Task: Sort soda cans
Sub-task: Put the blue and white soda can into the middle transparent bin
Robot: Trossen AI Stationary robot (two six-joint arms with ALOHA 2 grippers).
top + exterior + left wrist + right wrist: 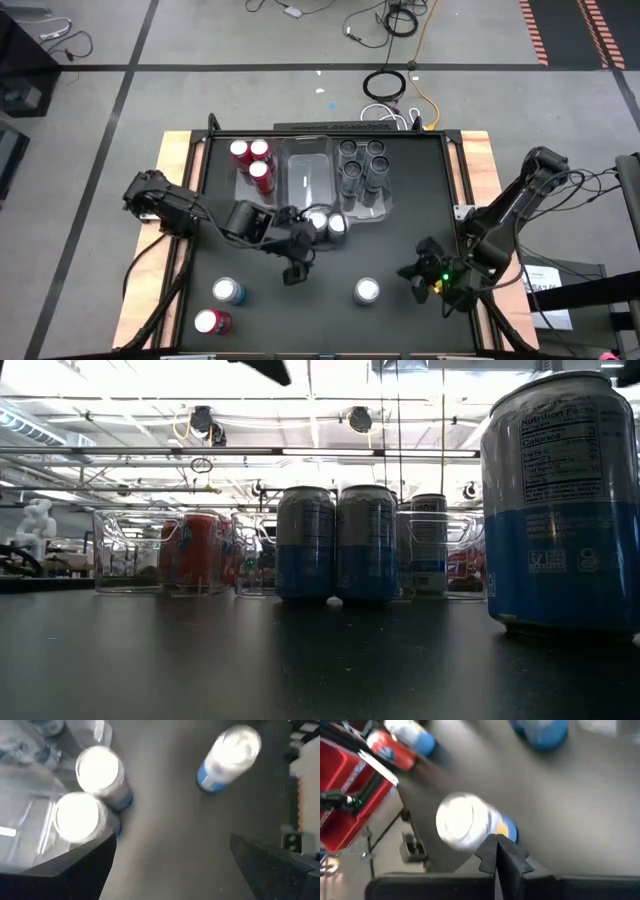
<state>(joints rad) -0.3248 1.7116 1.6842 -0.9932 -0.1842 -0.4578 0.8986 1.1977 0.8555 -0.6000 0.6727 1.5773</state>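
Two blue-and-silver soda cans [320,222] [338,228] stand upright on the black table, just in front of the clear middle tray [308,175]. My left gripper [296,266] hangs open near them, on their near side. In the left wrist view its fingers [170,865] stand wide apart with nothing between them, and the two cans [98,770] [77,817] lie ahead. My right gripper [424,272] is shut, near the table's right front. A blue-and-silver can [467,825] stands just beyond its fingertips [500,855], apart from them.
Three red cans [250,160] fill the left tray. Several dark grey cans [362,165] stand in the right tray. Loose on the near half are a blue-and-silver can [228,291], a red can [212,321] and another blue-and-silver can [367,291].
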